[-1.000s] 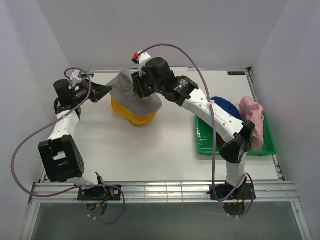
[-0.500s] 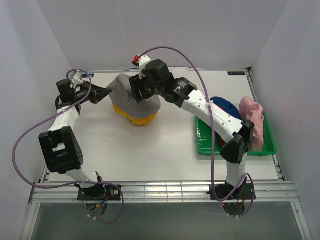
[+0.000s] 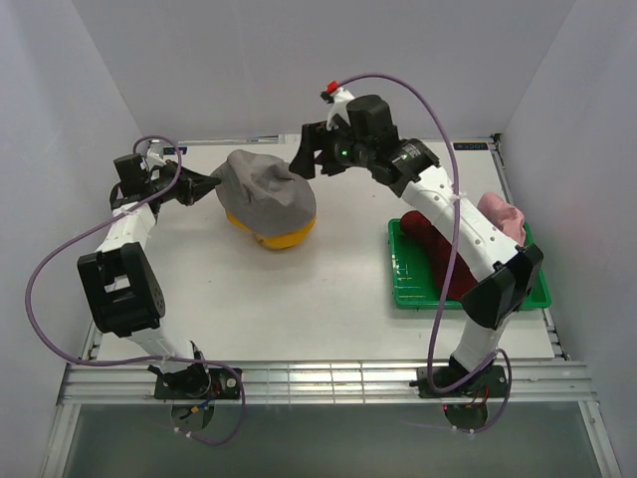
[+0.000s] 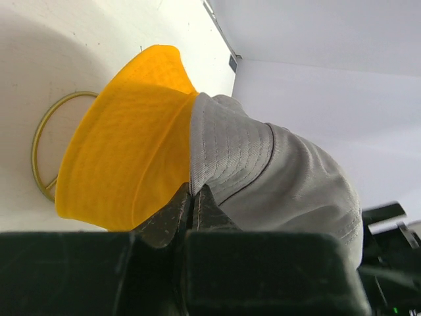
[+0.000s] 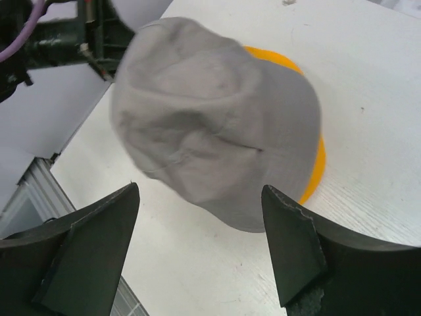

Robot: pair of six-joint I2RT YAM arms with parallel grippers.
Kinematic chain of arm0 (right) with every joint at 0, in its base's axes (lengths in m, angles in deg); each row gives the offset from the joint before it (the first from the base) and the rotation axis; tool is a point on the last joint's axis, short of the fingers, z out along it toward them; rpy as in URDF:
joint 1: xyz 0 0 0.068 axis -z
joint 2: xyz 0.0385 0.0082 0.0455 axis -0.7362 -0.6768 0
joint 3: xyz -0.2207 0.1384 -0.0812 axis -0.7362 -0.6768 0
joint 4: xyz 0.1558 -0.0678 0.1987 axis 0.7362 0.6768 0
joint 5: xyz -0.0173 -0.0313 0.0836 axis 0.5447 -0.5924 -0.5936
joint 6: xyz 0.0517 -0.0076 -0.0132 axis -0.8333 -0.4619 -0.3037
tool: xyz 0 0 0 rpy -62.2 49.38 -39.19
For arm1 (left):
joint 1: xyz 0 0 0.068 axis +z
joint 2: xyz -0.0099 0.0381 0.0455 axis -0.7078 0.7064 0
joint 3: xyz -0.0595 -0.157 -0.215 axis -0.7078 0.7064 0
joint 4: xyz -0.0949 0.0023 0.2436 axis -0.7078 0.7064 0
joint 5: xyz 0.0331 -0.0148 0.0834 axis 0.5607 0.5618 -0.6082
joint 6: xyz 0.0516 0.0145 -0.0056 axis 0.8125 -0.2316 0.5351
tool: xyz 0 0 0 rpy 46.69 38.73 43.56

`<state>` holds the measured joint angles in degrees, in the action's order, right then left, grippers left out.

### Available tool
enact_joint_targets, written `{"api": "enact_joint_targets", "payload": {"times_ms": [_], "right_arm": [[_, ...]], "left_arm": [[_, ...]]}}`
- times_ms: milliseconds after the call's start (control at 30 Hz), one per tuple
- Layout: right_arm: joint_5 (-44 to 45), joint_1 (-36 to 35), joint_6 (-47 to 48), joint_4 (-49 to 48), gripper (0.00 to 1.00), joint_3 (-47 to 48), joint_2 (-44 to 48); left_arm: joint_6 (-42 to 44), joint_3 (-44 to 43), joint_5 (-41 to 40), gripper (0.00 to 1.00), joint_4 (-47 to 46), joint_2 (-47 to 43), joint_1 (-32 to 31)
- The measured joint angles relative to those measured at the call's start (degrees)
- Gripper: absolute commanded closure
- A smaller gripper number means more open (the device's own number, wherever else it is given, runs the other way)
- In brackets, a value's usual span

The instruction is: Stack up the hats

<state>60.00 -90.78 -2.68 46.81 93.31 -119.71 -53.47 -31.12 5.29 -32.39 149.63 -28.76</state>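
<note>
The grey hat (image 3: pixel 267 187) sits crown-up over the yellow hat (image 3: pixel 277 237) at the far middle of the desk (image 3: pixel 299 299), left of centre. From above, only a crescent of yellow brim shows under the grey hat's near and right edges. In the left wrist view the yellow hat (image 4: pixel 125 158) is more exposed on the left, with the grey hat (image 4: pixel 276 178) overlapping it from the right. A gold wire ring (image 4: pixel 38 141) lies flat on the desk, partly under the yellow brim.

The left end effector (image 3: pixel 214 183) reaches in from the far left, with its tip at the left edge of the grey hat. In its own camera the left end effector (image 4: pixel 192 194) has its fingers pressed together right where the grey brim meets the yellow fabric. It appears to be pinching the edge of the grey brim, though the contact is largely hidden by the fingers themselves.

The right end effector (image 3: pixel 307 159) hangs just right of the grey hat's crown and a little farther back, with its fingers spread wide and holding nothing. In the right wrist view the right end effector (image 5: pixel 197 191) frames the rumpled grey hat (image 5: pixel 210 125) from above without touching it.

A green tray (image 3: pixel 413 289) lies on the right side of the desk. A dark red hat (image 3: pixel 430 239) lies in it, and a pink hat (image 3: pixel 498 211) lies at its far right, partly behind the right arm.
</note>
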Motion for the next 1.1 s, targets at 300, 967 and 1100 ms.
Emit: {"api": "enact_joint_targets", "payload": {"times_ms": [300, 967, 1100], "right_arm": [[-18.88, 15.58, -12.98, -10.23, 0.21, -11.67, -2.56], [-33.22, 16.96, -35.89, -39.74, 0.24, -18.95, -16.13], [-33.31, 16.96, -38.07, -42.42, 0.25, -20.04, -17.07]], "left_arm": [[2.73, -1.73, -1.66, 1.0, 4.07, 1.07, 0.0], [5.97, -2.84, -3.43, 1.0, 8.31, 3.93, 0.0], [6.1, -2.84, -3.43, 1.0, 8.31, 3.91, 0.0]]}}
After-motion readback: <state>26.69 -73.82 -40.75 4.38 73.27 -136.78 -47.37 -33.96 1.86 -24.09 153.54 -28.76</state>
